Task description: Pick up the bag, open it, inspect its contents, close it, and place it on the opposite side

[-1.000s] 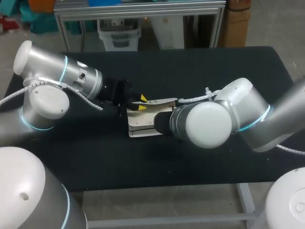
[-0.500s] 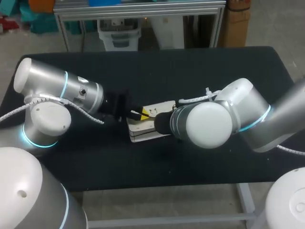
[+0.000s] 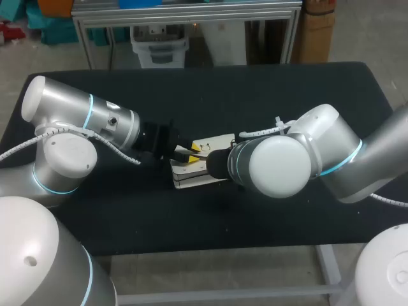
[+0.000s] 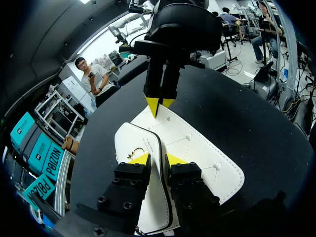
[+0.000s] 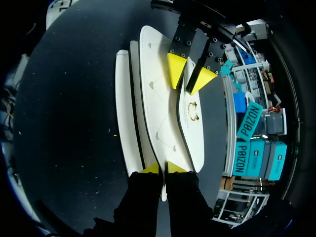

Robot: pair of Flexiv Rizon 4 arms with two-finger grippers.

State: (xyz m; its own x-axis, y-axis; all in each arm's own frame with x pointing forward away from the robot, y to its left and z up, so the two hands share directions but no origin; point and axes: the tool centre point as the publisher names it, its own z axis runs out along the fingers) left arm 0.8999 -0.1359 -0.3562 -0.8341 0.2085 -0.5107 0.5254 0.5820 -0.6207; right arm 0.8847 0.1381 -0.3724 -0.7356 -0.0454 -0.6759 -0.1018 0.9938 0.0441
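Note:
A flat white bag (image 3: 190, 175) lies in the middle of the black table (image 3: 255, 89). Its flap, with a gold clasp (image 5: 193, 111), lies down over the front panel. In the left wrist view my left gripper (image 4: 158, 160) is low over the bag (image 4: 197, 153). Its fingers stand apart, astride the flap's dark edge beside the clasp (image 4: 139, 153). My right gripper (image 5: 163, 169) is shut on the bag's (image 5: 158, 98) opposite end. In the head view my right arm's wrist (image 3: 274, 167) hides that grip, while the left gripper (image 3: 193, 153) shows its yellow tips.
Both arms meet over the bag from either side. Bare black tabletop lies all round the bag, widest toward the far edge and the near edge (image 3: 210, 245).
My left gripper has come down from a raised spot to the bag, and the lifted flap has gone down with it. Its fingers pinched together, then spread. The right arm has stayed still.

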